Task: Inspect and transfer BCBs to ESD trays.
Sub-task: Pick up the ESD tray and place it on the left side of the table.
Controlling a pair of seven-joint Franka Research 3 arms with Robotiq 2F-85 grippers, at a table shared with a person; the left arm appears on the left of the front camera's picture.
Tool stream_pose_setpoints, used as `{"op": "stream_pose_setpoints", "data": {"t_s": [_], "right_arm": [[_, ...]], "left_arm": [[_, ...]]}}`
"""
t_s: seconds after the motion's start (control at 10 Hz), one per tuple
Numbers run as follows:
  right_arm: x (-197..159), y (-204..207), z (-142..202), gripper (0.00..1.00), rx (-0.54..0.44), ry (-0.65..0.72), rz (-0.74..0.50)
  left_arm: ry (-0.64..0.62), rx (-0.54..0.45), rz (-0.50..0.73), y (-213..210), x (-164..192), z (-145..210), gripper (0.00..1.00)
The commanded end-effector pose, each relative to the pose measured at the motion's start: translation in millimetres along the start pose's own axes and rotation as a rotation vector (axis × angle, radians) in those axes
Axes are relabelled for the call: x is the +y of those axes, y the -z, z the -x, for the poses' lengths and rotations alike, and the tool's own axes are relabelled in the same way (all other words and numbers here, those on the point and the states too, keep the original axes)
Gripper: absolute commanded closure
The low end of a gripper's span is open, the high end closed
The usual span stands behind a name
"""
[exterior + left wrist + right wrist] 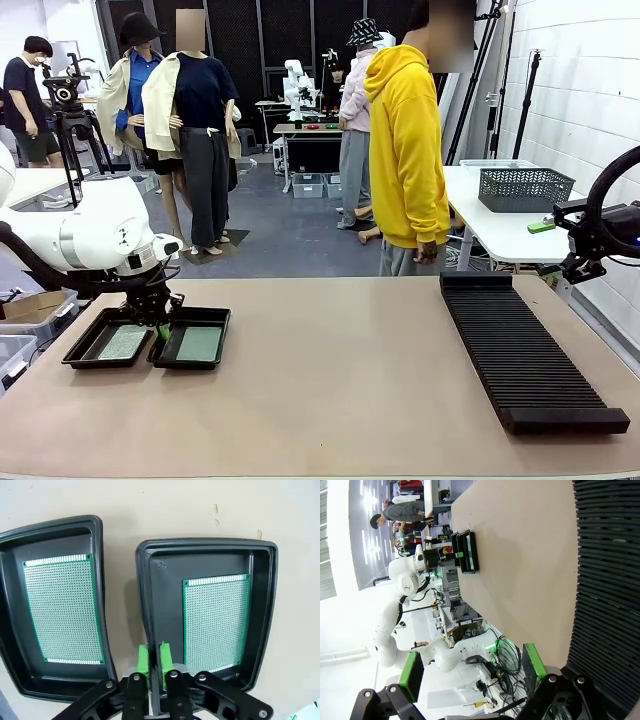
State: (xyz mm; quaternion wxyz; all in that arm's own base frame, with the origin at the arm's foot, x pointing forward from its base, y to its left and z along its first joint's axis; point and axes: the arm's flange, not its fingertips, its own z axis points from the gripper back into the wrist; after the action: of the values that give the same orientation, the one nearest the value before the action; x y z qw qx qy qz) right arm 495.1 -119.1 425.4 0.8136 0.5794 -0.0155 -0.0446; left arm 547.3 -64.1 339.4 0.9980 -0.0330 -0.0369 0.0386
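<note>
Just beyond your left gripper's (154, 664) fingertips, each of the two BCBs lies flat in its own ESD tray: one board (216, 622) in the tray (262, 625) whose near wall your green pads straddle, the other board (62, 608) in the neighbouring tray (15, 535) off to the side. Your left jaws stand nearly closed over that tray wall, with only a narrow gap, and whether they pinch it or have let go, you cannot tell. Judging by both boards seated, you are at the tail of the transfer. Next, open a little more and lift straight up so the tray isn't dragged. Your right gripper (472, 667) hangs wide open and empty above the ribbed rack (607, 580), well apart from the trays.
</note>
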Motion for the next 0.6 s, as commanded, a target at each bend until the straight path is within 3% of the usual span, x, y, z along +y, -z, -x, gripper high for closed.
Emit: {"op": "stream_pose_setpoints", "data": {"t_s": [0.0,0.2,0.5], "right_arm": [[1,0,0,0.00,0.001,0.001,0.000],[1,0,0,0.00,0.001,0.001,0.000],[1,0,0,0.00,0.001,0.001,0.000]], "left_arm": [[0.027,-0.003,-0.014,-6,7,1,0.41],[0.026,-0.024,0.013,-20,8,5,0.01],[-0.004,-0.065,0.002,-50,16,16,0.00]]}}
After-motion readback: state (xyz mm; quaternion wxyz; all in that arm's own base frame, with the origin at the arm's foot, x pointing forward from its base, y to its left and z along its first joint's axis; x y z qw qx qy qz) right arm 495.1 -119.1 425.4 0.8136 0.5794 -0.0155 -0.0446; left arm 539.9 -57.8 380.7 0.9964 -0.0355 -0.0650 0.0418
